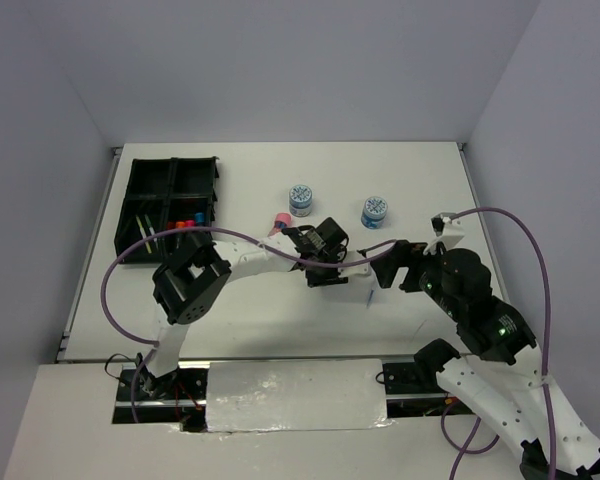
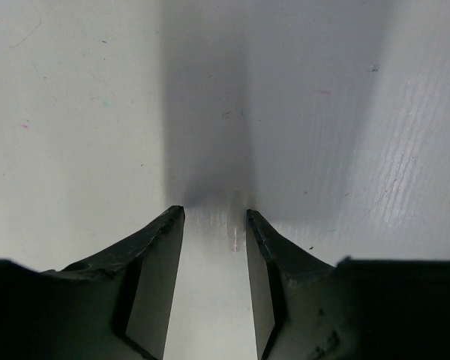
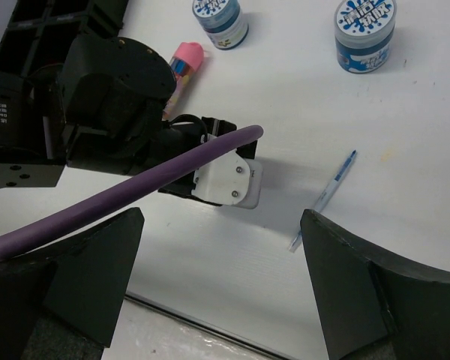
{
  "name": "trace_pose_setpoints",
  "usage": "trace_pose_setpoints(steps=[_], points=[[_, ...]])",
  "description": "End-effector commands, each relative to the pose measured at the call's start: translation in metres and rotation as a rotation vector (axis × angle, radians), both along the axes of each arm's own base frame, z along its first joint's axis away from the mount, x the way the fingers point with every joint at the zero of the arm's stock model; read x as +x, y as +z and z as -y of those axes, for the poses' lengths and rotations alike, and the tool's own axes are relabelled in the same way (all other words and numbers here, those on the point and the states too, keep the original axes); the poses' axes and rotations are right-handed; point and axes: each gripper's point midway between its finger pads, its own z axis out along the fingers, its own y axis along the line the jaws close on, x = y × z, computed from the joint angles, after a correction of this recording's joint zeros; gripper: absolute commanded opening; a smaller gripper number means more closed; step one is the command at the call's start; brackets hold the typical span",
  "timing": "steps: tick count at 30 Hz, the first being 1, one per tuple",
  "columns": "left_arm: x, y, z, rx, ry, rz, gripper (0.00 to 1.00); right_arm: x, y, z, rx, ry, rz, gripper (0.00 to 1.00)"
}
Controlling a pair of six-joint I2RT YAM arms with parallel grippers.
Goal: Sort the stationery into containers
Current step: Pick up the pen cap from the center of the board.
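Near the centre of the overhead view, the left hand (image 1: 325, 278) points down at the white surface (image 1: 280, 320), its fingers spread with a small, thin, pale strip on the surface between them. Just to its right, the right hand (image 1: 388, 272) is also spread wide and empty, and a thin blue pen (image 3: 326, 195) lies on the surface ahead of it. Higher in the frame stand the left tub (image 1: 300, 199) and the right tub (image 1: 374, 211), well apart, with a pink tube (image 1: 278, 222) lying beside the left arm's wrist. At upper left, the black organiser tray (image 1: 130, 215) holds markers (image 1: 187, 222) with red and blue caps and thin yellow-green pens (image 1: 145, 232) in its lower part.
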Motion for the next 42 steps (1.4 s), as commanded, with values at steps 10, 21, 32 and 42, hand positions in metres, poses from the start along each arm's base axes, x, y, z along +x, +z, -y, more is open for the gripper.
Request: trace_pose_setpoints(steps=[10, 21, 32, 42], points=[[0.0, 0.024, -0.019, 0.026, 0.124, 0.014, 0.72, 0.0, 0.024, 0.007, -0.002, -0.022, 0.058, 0.94], [0.056, 0.15, -0.051, -0.229, 0.753, 0.279, 0.99, 0.0, 0.049, 0.025, -0.003, -0.104, 0.121, 1.0], [-0.002, 0.14, -0.074, -0.702, 1.8, -0.336, 0.99, 0.012, 0.041, 0.037, -0.041, -0.217, 0.039, 1.0], [-0.033, 0.089, -0.062, -0.571, 2.42, -0.373, 0.99, 0.006, 0.037, 0.027, 0.014, -0.165, 0.041, 1.0]])
